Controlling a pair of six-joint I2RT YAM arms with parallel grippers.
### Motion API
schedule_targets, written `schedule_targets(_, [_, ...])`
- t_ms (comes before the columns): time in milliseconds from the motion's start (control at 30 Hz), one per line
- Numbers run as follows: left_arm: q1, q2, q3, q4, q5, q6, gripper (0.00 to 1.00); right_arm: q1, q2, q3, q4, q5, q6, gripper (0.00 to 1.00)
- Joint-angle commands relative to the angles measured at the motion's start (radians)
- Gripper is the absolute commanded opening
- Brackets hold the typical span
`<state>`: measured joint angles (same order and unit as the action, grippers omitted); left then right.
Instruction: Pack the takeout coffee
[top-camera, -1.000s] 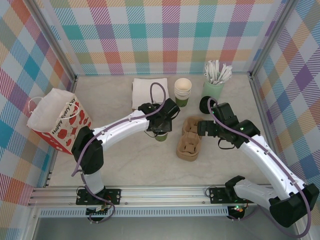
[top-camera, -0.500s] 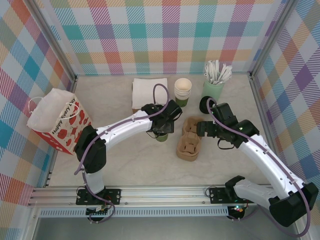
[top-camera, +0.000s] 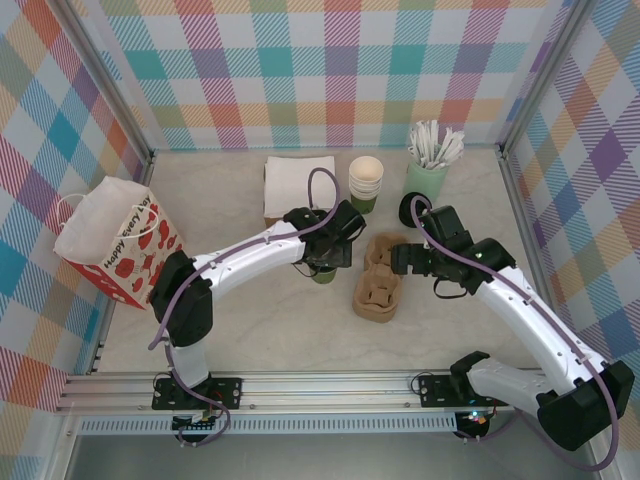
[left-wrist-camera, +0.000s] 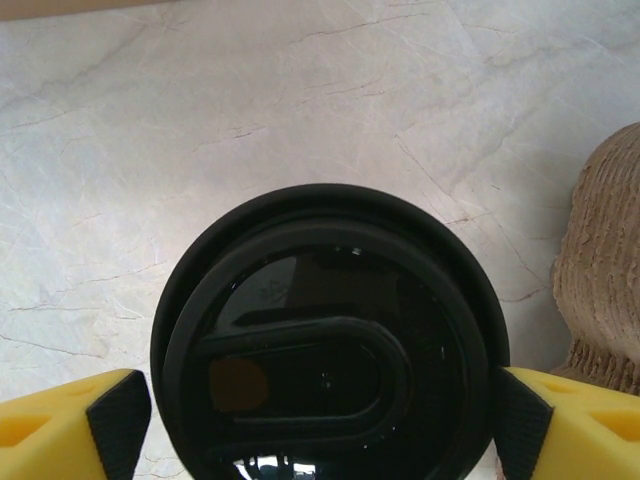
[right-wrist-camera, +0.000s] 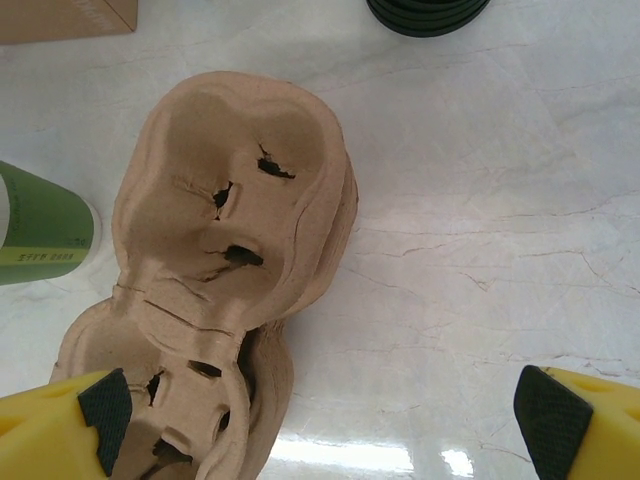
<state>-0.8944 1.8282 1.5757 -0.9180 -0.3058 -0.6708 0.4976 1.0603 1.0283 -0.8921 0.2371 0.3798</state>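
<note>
The left fingers had spread wider, loosely flanking the lidded takeout coffee, which stood on the desk just beside the pulp carrier. The right fingers hung wide over that carrier. Next, probably: seating the cup squarely in a well.

Cup carrier is sitting just right of the takeout coffee, boxing in my left gripper on that side. My right gripper is hanging over the carrier too. Table is lying open left and near.
</note>
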Motion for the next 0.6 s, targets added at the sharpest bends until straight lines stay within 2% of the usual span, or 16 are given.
schedule_targets(0, [-0.006,-0.038,0.035,-0.032,-0.008,0.002,0.94,-0.004,0.009,-0.002,-0.002,-0.027,-0.008,1.00])
schedule_targets(167, [-0.003,-0.062,0.041,-0.028,-0.012,-0.005,1.00,-0.005,0.017,0.010,-0.002,-0.063,-0.012,1.00])
schedule_targets(333, [0.009,-0.096,0.041,-0.020,0.002,-0.007,1.00,-0.005,0.036,0.037,-0.001,-0.120,-0.018,1.00])
schedule_targets(567, [0.071,-0.220,-0.054,0.036,0.083,-0.026,0.98,-0.004,0.106,0.096,0.018,-0.311,0.010,0.90])
